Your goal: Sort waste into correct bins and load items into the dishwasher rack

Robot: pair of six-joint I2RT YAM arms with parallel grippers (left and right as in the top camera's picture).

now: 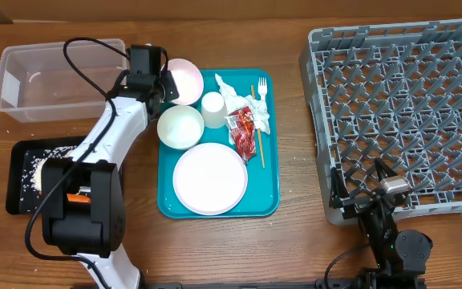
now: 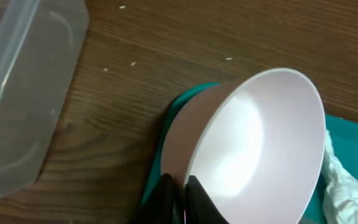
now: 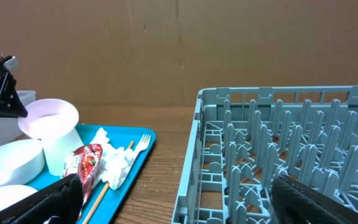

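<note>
Grips pale bowl [image 2: 253, 143] by rim in closed left gripper [image 2: 180, 196] near far edge, holds right gripper [image 3: 176, 205] open by empty dishwasher rack [image 1: 399, 120] at right edge; reads early: scraps [image 1: 32, 170] in black tray [image 1: 13, 193] front-left, plate [image 1: 209, 178], second bowl [image 1: 180, 127], cup [image 1: 213, 108], fork [image 1: 261, 95], stick [image 1: 257, 136], napkins [image 1: 229, 95], wrapper [image 1: 241, 127] left on teal tray [image 1: 269, 172].

The worktop [image 1: 295, 241] is brown wood grain. The tray [image 1: 268, 189] is teal. The plate [image 1: 210, 178], cup [image 1: 213, 109], fork [image 1: 261, 95] and napkins [image 1: 231, 92] are white. One bowl [image 1: 184, 80] is pale pink, the other bowl [image 1: 180, 127] off-white. The wrapper [image 1: 241, 128] is red and white, the stick [image 1: 258, 136] tan. The rack [image 1: 399, 104] is a grey-blue lattice. The tub [image 1: 46, 76] is clear. The black bin [image 1: 18, 197] is speckled with pale crumbs [image 1: 32, 170].
</note>
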